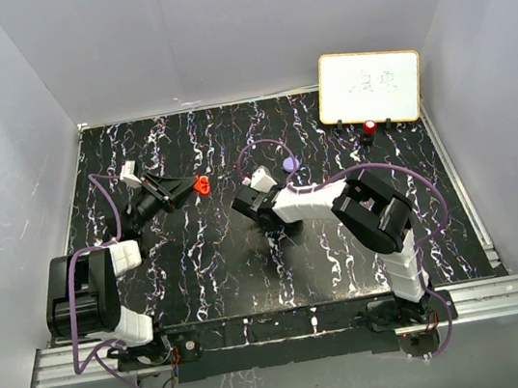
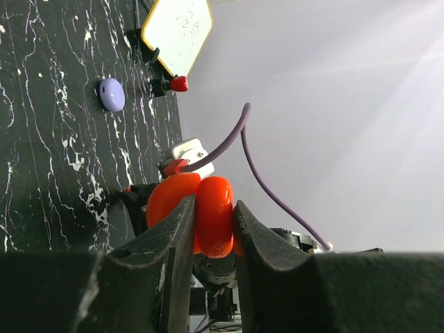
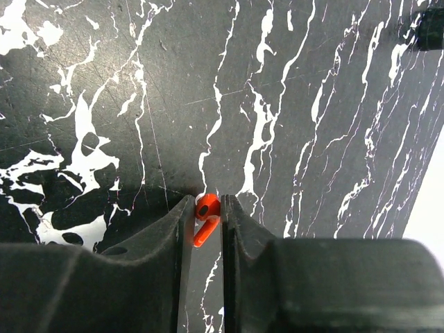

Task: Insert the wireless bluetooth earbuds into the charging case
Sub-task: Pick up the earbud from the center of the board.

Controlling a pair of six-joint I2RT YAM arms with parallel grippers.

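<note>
My left gripper [image 1: 192, 186] is shut on the red charging case [image 1: 202, 185], held at the table's back left. In the left wrist view the case [image 2: 211, 211] sits between the fingers, its lid hinged open into two rounded halves. My right gripper [image 1: 242, 204] is at mid-table, pointing down. In the right wrist view it [image 3: 207, 216] is shut on one red earbud [image 3: 206, 212], pinched at the fingertips just over the black marbled tabletop. The closed lavender case [image 1: 290, 164] lies behind the right gripper and also shows in the left wrist view [image 2: 112, 94]. The lavender earbuds are out of view.
A white board [image 1: 370, 86] stands on clips at the back right, with a small red object [image 1: 369, 127] at its foot. Grey walls close in the table on three sides. Purple cables loop over both arms.
</note>
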